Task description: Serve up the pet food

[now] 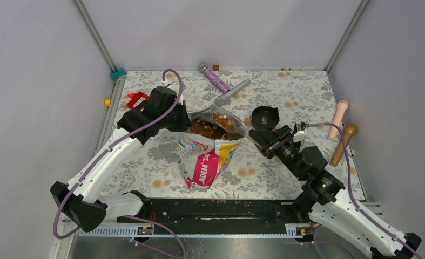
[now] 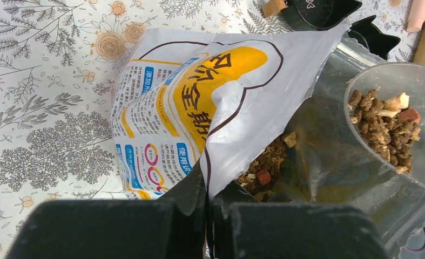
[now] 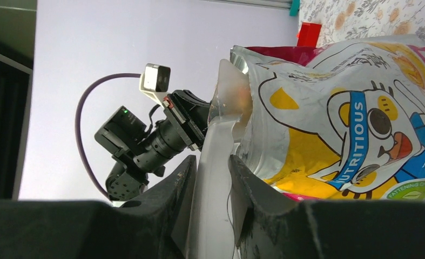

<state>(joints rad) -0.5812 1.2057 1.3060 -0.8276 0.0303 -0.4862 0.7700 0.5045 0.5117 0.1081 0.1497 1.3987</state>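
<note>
The pet food bag stands on the floral mat with its mouth open upward, and brown pet food shows inside. My left gripper is shut on the bag's rim; in the left wrist view the jaws pinch the white edge of the bag. A clear scoop sits at the bag's mouth, loaded with pet food. My right gripper is shut on the scoop's pale handle, beside the bag.
A black bowl stands just right of the bag's mouth. At the back lie a purple glitter tube and a grey cylinder. A beige toy and a brown toy lie at the right edge, a red piece at the left.
</note>
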